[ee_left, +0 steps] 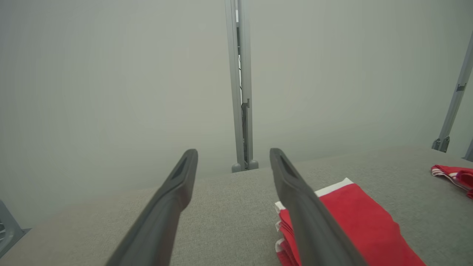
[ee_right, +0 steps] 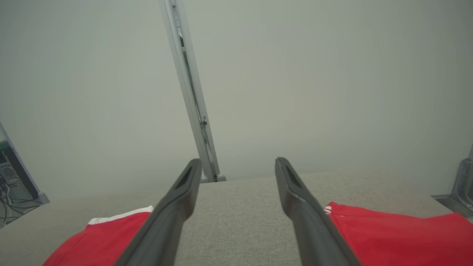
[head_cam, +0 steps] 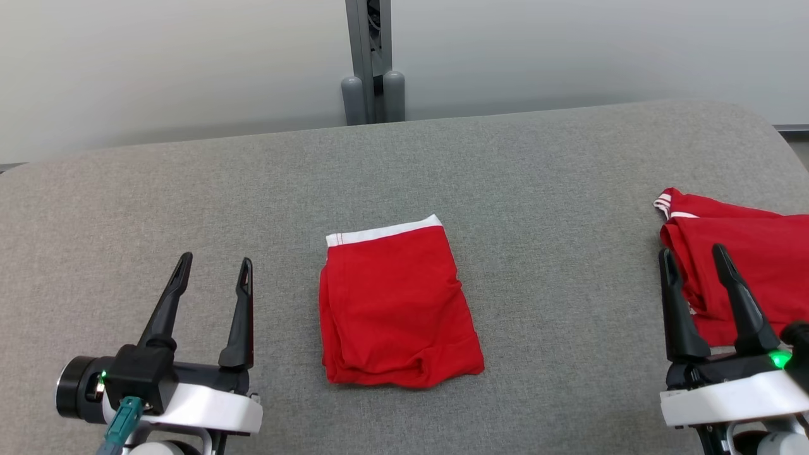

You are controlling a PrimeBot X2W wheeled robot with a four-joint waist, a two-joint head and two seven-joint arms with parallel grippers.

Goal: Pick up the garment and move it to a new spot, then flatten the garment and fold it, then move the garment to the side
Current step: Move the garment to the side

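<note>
We see a grey table [head_cam: 537,189] with open fabric left and far, up to its rounded far edge. A folded red garment [head_cam: 395,309] lies centre, a second red garment [head_cam: 746,253] at the right edge. The left gripper [head_cam: 215,260] and right gripper [head_cam: 692,249] sit near, fingers apart, holding nothing.

Setting: a robot test lab or recording cell is suggested.
Work surface: a table [head_cam: 505,164] covered in grey woven fabric, with rounded corners, is seen.
Enclosure: plain pale panels [head_cam: 158,63] are joined by an aluminium post [head_cam: 368,57] (cables are run inside it).
Equipment: what seems to be a computer tower [ee_right: 7,170] with loose wires is glimpsed, blurred, at the right wrist view's edge.
</note>
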